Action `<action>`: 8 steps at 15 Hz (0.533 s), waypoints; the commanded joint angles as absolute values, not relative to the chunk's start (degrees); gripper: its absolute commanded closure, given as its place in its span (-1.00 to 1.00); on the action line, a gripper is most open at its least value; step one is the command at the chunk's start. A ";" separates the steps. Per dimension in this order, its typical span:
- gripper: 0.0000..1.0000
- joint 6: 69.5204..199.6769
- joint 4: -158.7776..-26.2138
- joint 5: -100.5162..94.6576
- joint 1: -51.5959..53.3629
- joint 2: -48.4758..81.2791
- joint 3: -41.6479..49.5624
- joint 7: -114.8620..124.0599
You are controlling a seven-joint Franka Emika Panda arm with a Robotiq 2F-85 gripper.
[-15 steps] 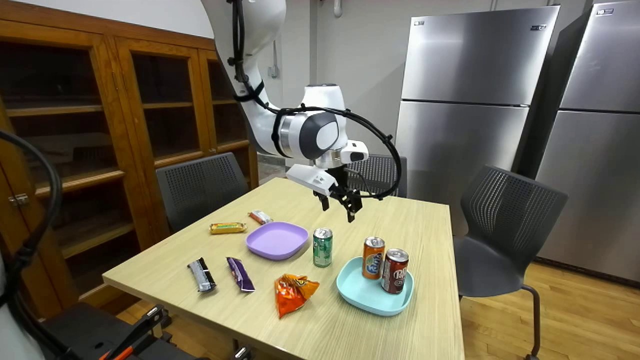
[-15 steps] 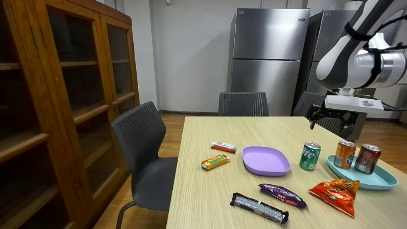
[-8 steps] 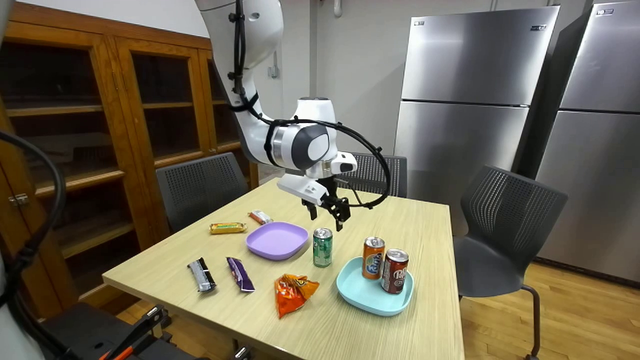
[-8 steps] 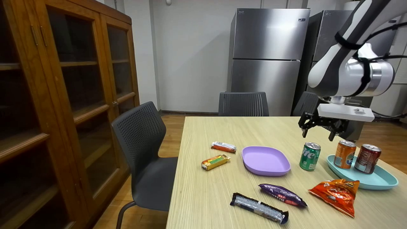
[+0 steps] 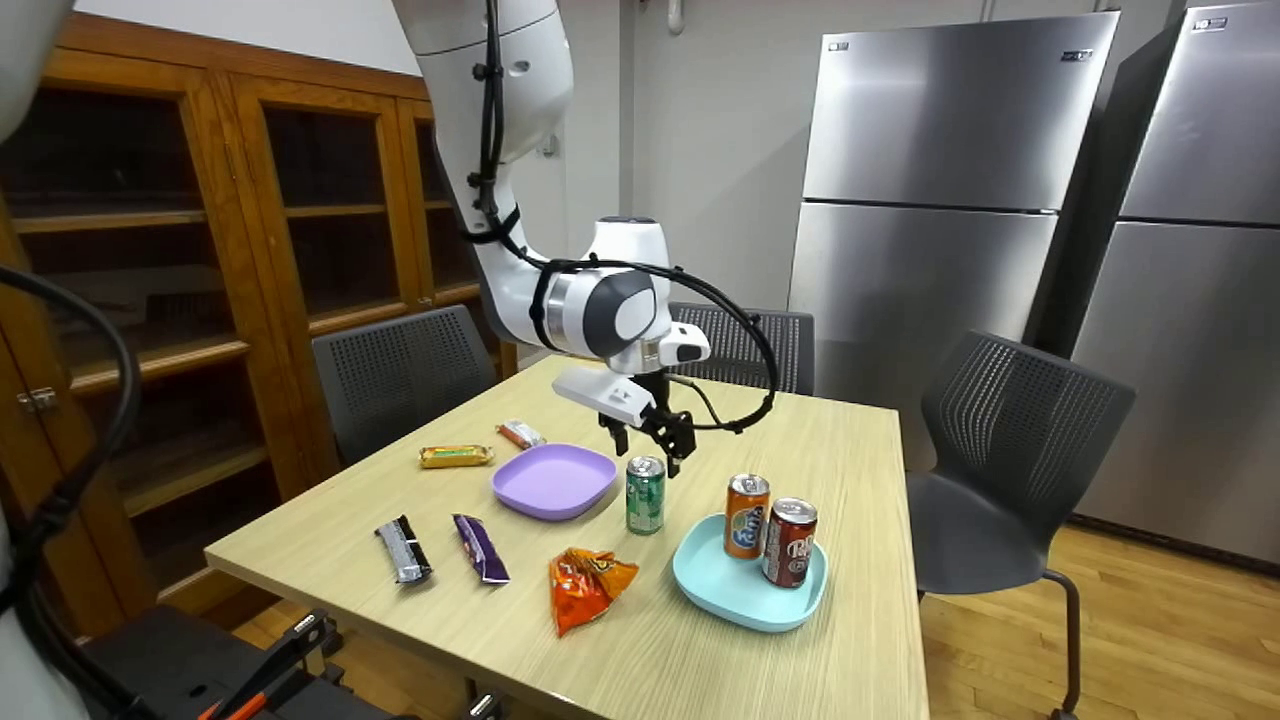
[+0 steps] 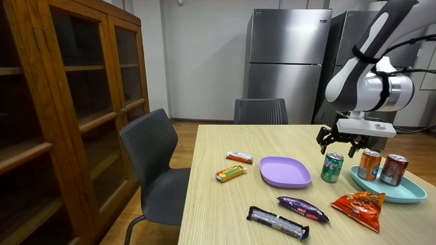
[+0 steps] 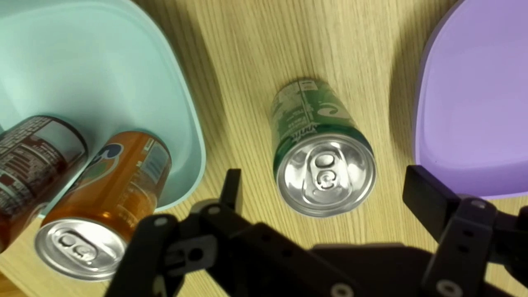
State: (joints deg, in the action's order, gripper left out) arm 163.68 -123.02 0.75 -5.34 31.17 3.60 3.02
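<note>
With my claw (image 6: 337,152) I am just over the green can (image 7: 324,147) — the fingers (image 7: 431,202) stand wide apart, and in the wrist view the can's lid (image 7: 326,177) appears between them. This can stands upright on the worktop (image 6: 252,190), between the purple plate (image 7: 478,103) and the turquoise plate (image 7: 82,70), on which are standing the orange can (image 7: 109,198) and the dark red can (image 7: 35,169).

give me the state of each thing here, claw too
Claw, open, holding nothing
Green can, upright, tab flat
Orange can, upright, tab flat
Dark red can, upright
Teal plate, holding two cans
Purple plate, right side up
Snack bag, lying, seal unclear
Purple bar, wrapped
Black-and-silver bar, wrapped
Yellow bar, wrapped
Red-and-white bar, wrapped
Fridges, doors shut
Cabinet, doors shut
</note>
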 commanded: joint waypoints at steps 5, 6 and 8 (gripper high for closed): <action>-0.50 161.52 -118.76 1.26 -6.17 34.54 2.47 0.81; -0.47 161.45 -118.57 1.26 -6.24 34.74 2.35 0.61; -0.16 160.96 -118.50 1.02 -6.05 34.78 2.44 0.41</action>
State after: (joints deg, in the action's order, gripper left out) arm 163.44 -120.16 0.75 -5.34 34.39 3.36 2.51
